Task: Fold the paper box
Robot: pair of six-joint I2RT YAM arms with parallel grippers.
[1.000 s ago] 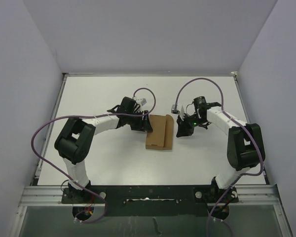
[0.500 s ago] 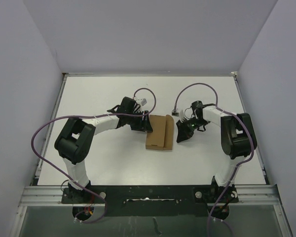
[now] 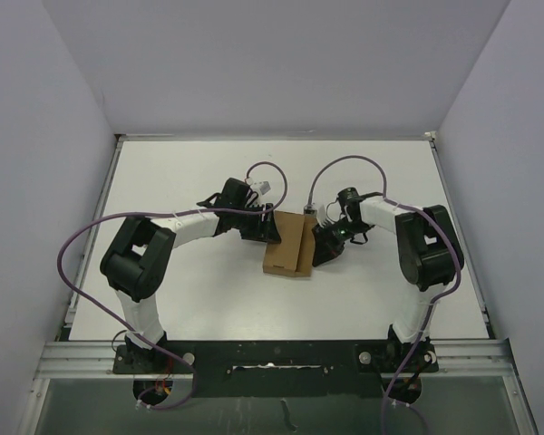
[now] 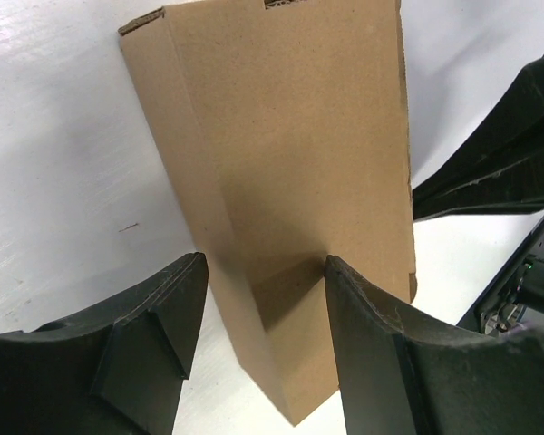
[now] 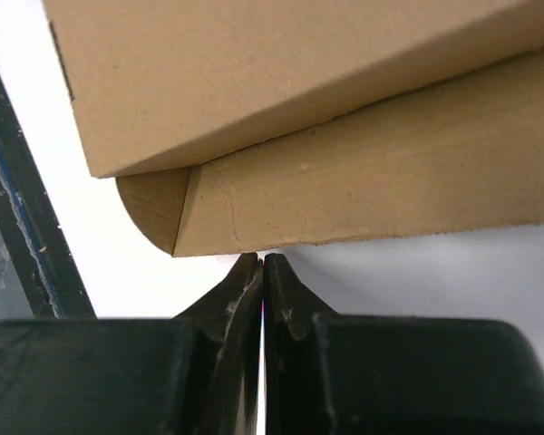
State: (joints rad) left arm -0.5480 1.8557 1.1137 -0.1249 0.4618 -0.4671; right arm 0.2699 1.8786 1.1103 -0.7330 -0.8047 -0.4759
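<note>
Right gripper [image 3: 325,246] has slid left; tips pressed together, nudging paper box [image 3: 288,245] at frame centre. Left gripper [image 3: 270,227] spread astride box's left wall. I fear push skids box instead of folding.

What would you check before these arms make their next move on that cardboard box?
1. Right gripper shut and empty: ok.
2. Its tips at the edge of the paper box: ok.
3. Left gripper astride the box's left wall, jaws apart: ok.
4. Left gripper actually pinching the box: cannot tell.
5. Box folded shut: not ok; in the right wrist view the top panel stands off the lower flap.
6. Box lying on the table, away from its edges: ok.
</note>
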